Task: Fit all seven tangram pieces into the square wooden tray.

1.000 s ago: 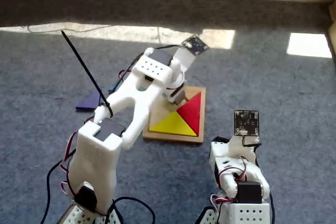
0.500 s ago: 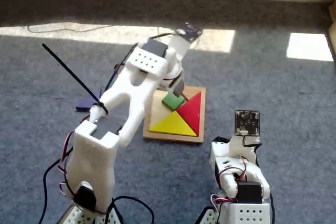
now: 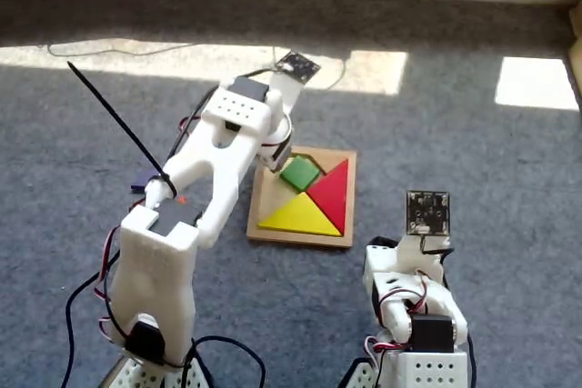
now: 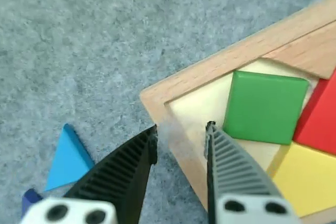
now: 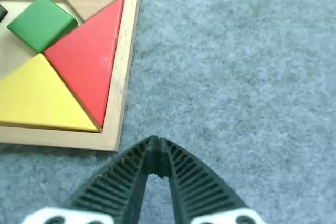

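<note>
The square wooden tray lies mid-table and holds a green square, a red triangle and a yellow triangle. My left gripper hovers open over the tray's corner, nothing between its fingers; the green square lies just beside it. A light blue triangle and a dark blue piece rest on the carpet outside the tray. My right gripper is shut and empty above bare carpet, short of the tray's rim.
The white left arm stretches across the carpet to the tray's left side. The right arm sits folded at the near right. A purple piece peeks out left of the left arm. A black cable tie sticks up from it.
The left arm has swung leftward off the tray's middle, uncovering the green square that now lies in the tray. The right arm has kept still.
</note>
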`<action>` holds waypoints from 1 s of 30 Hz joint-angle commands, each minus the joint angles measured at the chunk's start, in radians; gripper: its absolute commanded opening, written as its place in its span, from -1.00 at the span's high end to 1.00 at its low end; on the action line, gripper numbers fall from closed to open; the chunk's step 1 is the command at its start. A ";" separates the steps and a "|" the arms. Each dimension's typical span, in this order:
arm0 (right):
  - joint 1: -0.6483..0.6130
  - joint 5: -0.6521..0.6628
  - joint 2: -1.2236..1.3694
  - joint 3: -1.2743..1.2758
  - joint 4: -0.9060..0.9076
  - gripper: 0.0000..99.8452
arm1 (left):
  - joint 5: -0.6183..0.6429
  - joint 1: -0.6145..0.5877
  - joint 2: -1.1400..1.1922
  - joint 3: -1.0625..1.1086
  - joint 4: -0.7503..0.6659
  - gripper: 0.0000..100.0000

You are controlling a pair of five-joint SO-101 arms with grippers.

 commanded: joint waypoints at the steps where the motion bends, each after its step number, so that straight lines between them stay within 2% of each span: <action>1: 0.008 0.000 -0.015 0.151 -0.002 0.99 | 0.000 0.067 -0.013 0.022 -0.046 0.70; 9: 0.008 0.000 -0.015 0.151 -0.002 0.99 | 0.009 0.127 -0.021 0.039 -0.107 0.70; 19: 0.008 0.000 -0.015 0.151 -0.002 0.99 | 0.043 0.124 -0.041 -0.019 -0.064 0.71; 24: 0.008 0.000 -0.015 0.151 -0.002 0.99 | 0.057 0.122 -0.148 -0.008 -0.008 0.71; 30: 0.008 0.000 -0.015 0.151 -0.002 0.99 | 0.057 0.091 -0.329 0.127 -0.006 0.71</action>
